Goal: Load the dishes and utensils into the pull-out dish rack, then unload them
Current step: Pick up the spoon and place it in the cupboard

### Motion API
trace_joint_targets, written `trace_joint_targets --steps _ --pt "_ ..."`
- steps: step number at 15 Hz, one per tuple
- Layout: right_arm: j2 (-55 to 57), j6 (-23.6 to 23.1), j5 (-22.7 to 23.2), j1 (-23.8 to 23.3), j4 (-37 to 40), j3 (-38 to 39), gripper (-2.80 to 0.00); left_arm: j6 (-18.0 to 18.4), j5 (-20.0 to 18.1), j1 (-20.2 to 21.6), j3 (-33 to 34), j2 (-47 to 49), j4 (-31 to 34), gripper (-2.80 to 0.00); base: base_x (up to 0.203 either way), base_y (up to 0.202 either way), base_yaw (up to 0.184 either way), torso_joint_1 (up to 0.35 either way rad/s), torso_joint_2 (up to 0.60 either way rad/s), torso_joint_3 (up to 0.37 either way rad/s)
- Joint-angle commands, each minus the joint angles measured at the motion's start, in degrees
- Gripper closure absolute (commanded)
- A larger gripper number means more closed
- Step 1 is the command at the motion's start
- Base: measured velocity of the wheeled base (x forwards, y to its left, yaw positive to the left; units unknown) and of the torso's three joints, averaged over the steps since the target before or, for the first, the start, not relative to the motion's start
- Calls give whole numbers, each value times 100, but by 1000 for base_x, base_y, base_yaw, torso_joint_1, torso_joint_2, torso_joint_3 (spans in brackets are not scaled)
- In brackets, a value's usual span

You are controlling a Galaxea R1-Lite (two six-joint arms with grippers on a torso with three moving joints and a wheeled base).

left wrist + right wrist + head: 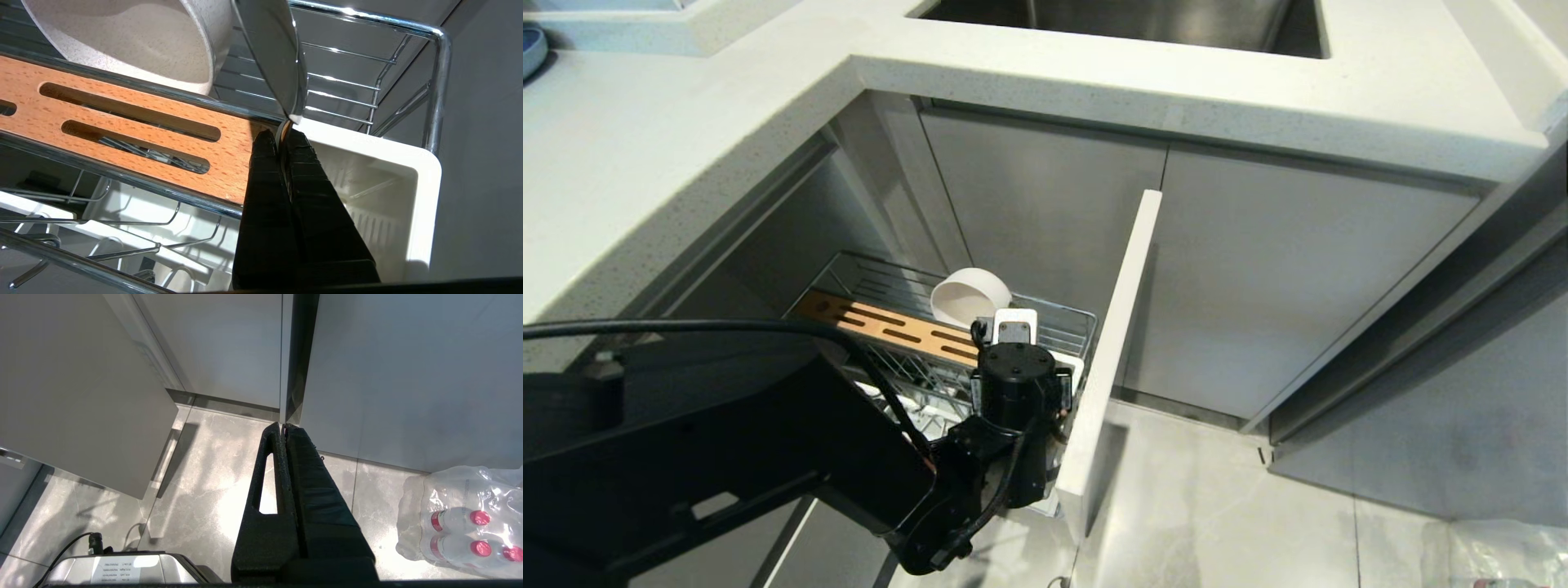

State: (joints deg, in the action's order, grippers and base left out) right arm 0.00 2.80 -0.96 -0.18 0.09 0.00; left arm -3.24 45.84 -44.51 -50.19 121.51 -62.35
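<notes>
Pinching spoon [273,57] handle, L gripper [282,136] jaws closed, above utensil cup [425,196], bowl [155,45] beside.

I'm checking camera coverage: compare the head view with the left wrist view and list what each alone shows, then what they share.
Head view only: the countertop, the sink and the pale cabinet front.
Left wrist view only: the left gripper shut on a shiny spoon over the white utensil cup.
Both: the off-white bowl, bamboo strip and wire dish rack.
</notes>
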Motion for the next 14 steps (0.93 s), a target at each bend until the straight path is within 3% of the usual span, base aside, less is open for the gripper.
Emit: trace_joint_targets --steps 1,7,8,14 --pt "0 1 0 1 0 9 0 -19 21 12 0 -40 -23 0 0 0 0 0 0 0" --pt "0 1 0 1 0 9 0 -10 30 4 9 -48 -6 0 0 0 0 0 0 0" --pt "0 1 0 1 0 9 0 -4 31 4 6 -62 -12 -280 0 0 0 0 0 0" --pt "0 1 0 1 0 9 0 31 37 -44 0 -359 -14 -280 0 0 0 0 0 0"
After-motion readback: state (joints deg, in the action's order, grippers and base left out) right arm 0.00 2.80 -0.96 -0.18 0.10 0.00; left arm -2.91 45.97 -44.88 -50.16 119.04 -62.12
